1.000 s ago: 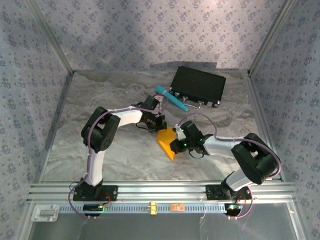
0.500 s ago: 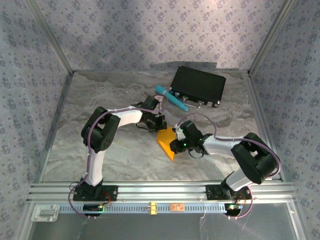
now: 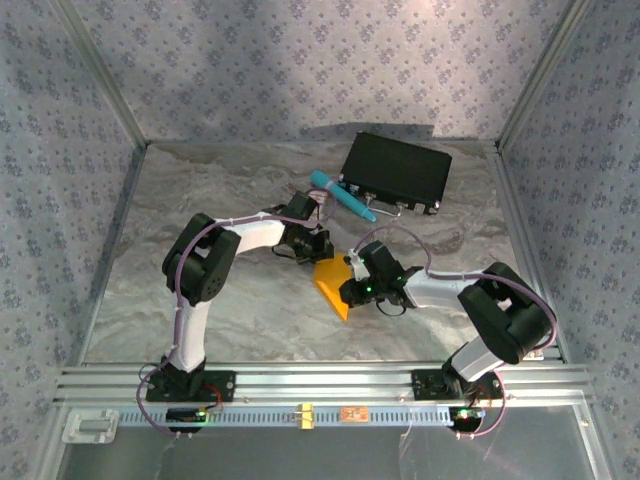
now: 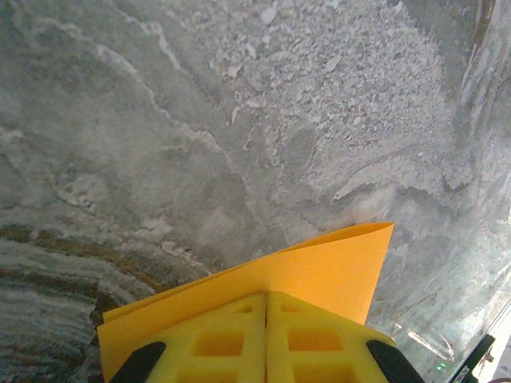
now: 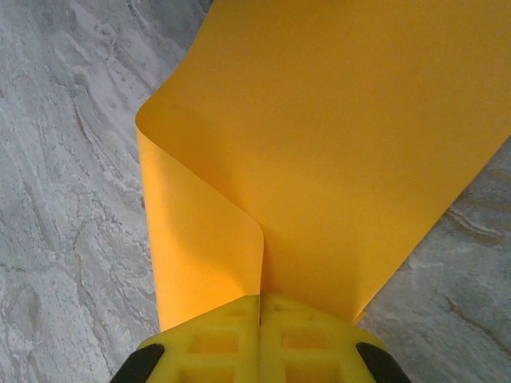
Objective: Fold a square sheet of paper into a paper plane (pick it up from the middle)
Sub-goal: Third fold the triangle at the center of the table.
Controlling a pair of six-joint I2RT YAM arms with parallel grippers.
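At mid-table, edges of the square sheet of paper (image 3: 331,282) pinched tight by left claw (image 4: 266,298), right claw (image 5: 260,300)

A grey marbled tabletop (image 3: 140,290) lies under the black case (image 3: 396,170), which sits near its far edge. Behind the case rises a back wall (image 3: 300,70) of pale blue floral print, with a soft shadow just above the case. Matching walls flank the case: left (image 3: 50,200) and right (image 3: 590,200). Well in front of the case, a slotted aluminium rail (image 3: 320,380) runs along the table's near edge.
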